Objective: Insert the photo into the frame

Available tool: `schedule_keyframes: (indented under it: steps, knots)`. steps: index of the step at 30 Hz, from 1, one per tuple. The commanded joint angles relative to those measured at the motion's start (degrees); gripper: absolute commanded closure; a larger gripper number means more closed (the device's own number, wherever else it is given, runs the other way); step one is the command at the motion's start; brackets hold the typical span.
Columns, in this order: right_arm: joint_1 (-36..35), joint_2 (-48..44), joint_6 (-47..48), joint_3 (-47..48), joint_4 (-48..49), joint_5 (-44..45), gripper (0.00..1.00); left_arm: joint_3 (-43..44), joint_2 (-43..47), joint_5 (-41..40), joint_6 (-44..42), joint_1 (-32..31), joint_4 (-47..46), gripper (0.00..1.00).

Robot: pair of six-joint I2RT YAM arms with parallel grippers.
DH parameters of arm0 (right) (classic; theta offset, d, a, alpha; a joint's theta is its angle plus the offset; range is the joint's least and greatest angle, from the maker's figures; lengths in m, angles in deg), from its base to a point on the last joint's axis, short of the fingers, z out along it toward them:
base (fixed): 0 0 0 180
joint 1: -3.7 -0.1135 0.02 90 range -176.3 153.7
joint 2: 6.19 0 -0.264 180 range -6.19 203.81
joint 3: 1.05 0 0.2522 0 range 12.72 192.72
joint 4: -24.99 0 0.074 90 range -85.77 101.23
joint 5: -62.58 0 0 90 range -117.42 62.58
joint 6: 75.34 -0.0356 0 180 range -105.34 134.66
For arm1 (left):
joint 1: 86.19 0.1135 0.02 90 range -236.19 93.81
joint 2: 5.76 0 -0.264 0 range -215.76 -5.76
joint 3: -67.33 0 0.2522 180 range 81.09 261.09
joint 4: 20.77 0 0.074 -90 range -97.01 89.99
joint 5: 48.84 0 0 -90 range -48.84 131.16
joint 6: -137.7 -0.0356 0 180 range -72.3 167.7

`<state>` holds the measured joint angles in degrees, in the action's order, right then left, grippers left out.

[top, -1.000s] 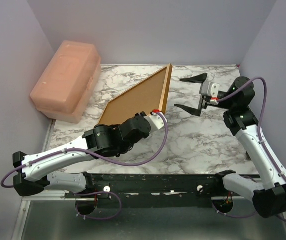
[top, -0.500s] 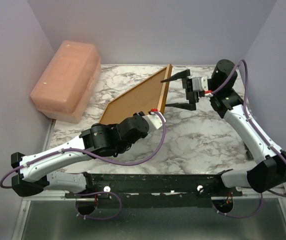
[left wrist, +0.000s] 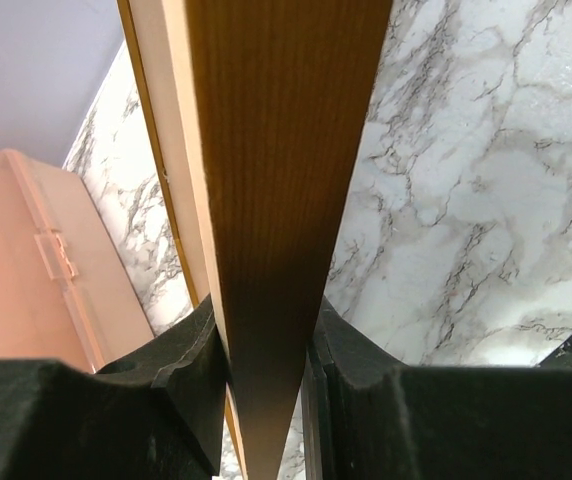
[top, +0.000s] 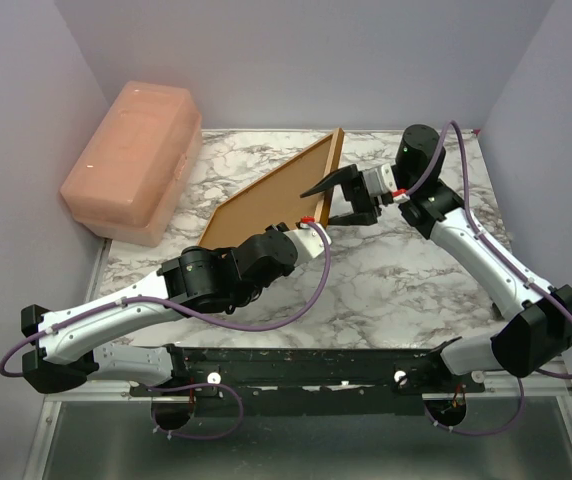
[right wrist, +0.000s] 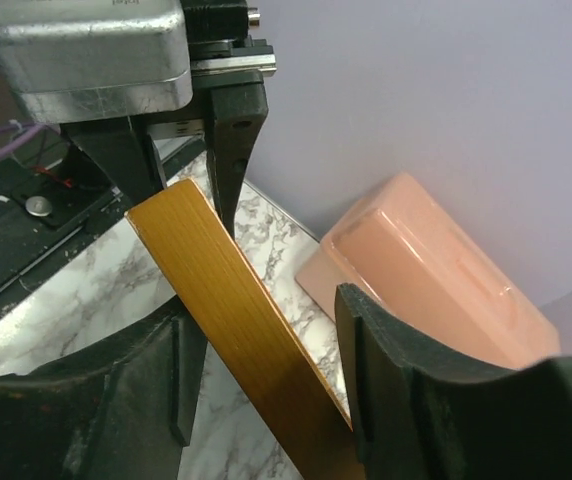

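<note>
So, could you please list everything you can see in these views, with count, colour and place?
frame: one, orange-brown wood with a plain brown face, raised at a tilt over the middle of the table
box: one, pink plastic, lid shut, far left corner
table: one, white marble with grey veins, under everything
walls: pale lilac, on the left, far and right sides
photo: none visible in any view
left arm: one, white and black, reaching in from the near left
right arm: one, white and black, reaching in from the near right
left gripper: one, black, shut on the frame's near edge
right gripper: one, black, open, fingers either side of the frame's right edge
</note>
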<state>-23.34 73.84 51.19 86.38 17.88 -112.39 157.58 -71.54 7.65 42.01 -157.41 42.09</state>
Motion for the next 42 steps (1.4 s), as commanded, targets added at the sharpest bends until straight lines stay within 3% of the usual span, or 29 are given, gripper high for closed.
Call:
schedule_keyframes:
  steps: [1,8,14,18,21,30,42]
  knots:
    - [-0.2,-1.0,0.3,-1.2,1.3,-1.1,0.47,2.1,2.3,3.0,5.4,-0.1,-3.2,0.98]
    - [-0.2,-2.2,0.8,-2.8,1.5,0.0,0.75,1.8,3.1,0.1,5.4,-0.1,-3.6,0.84]
    - [-0.2,-3.2,0.5,-3.5,1.4,0.1,0.87,2.1,3.3,-4.2,5.4,-0.1,-3.7,0.38]
    - [-0.2,-3.8,0.0,-4.1,1.4,0.1,0.91,4.4,3.5,-6.6,6.9,-0.1,-3.5,0.19]
    - [-0.2,-4.4,-0.8,-4.5,1.3,0.5,0.99,7.2,3.5,-7.4,6.7,-0.1,-3.2,0.13]
    - [-0.2,-7.7,-9.6,-6.8,2.0,2.7,1.00,13.5,4.3,-7.6,6.0,0.0,-4.3,0.04]
    - [0.2,-16.8,-36.1,-11.6,9.4,23.5,1.00,16.9,1.5,-1.8,11.5,1.3,-3.7,0.02]
